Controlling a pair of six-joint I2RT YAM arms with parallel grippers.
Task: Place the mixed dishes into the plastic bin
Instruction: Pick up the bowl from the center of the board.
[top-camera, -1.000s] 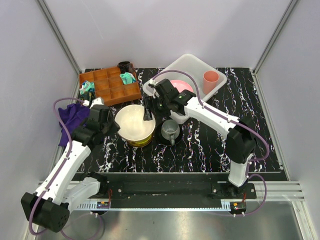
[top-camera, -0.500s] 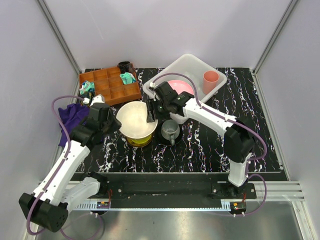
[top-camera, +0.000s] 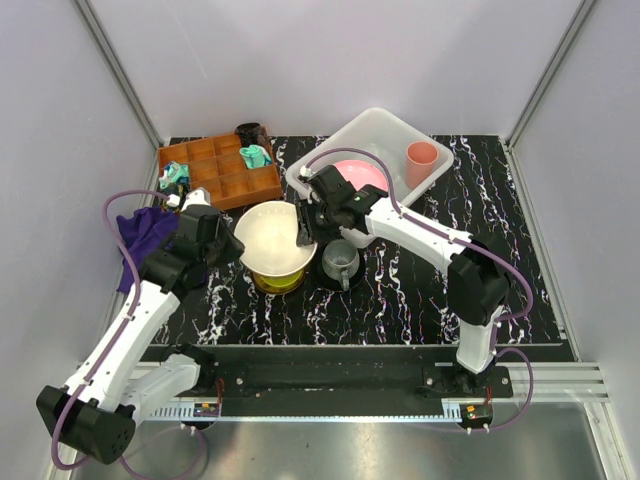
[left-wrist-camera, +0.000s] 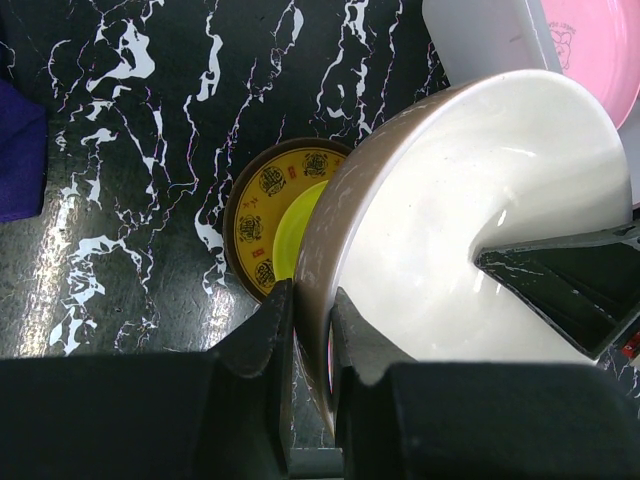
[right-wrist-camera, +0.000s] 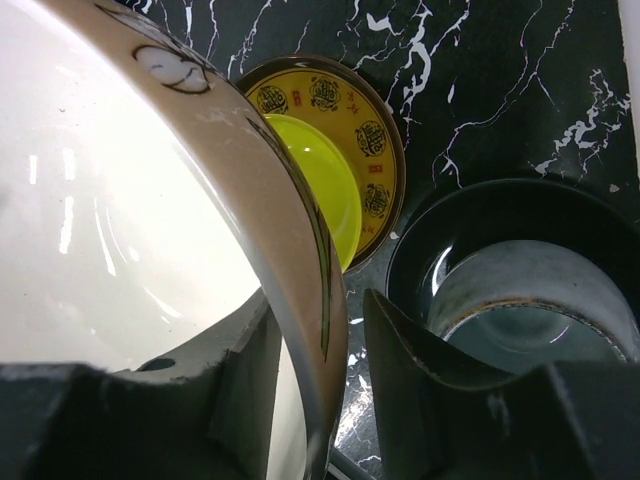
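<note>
Right gripper (right-wrist-camera: 320, 310) narrows since a sec ago | straddles cream bowl (top-camera: 268, 238) rim, tiny gap | left gripper (left-wrist-camera: 312, 295) pinches opposite rim, two-arm lift i guess

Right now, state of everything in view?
cream bowl: raised, tilted over yellow bowl
left gripper: shut on cream bowl rim
right gripper: open, straddling opposite rim
yellow bowl: upright
grey mug: upright on black saucer
pink plate: flat in plastic bin
pink cup: upright in plastic bin
</note>
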